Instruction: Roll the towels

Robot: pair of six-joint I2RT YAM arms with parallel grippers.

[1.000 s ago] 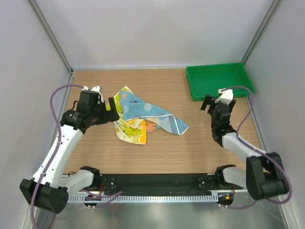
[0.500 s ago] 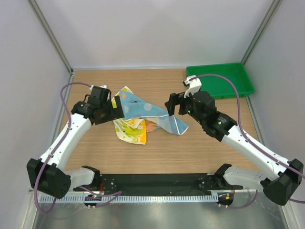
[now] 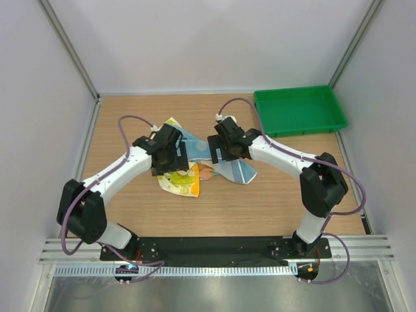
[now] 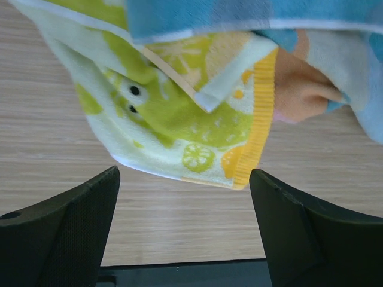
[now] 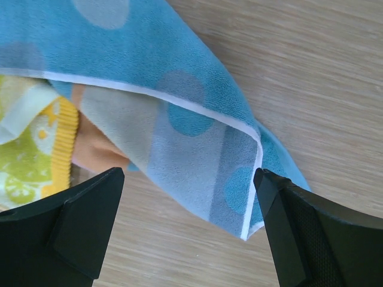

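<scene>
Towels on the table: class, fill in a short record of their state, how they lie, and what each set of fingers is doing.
Blue towel: unrolled, crumpled, lying partly over the yellow one
Yellow towel: unrolled, crumpled, partly under the blue one
Left fingers: open, over the yellow one's edge, holding nothing
Right fingers: open, over the blue one's corner, holding nothing
Green tray: far right corner, apart from both towels

Lab cell: white panel walls (image 3: 214, 45), wooden table (image 3: 273, 201).
</scene>
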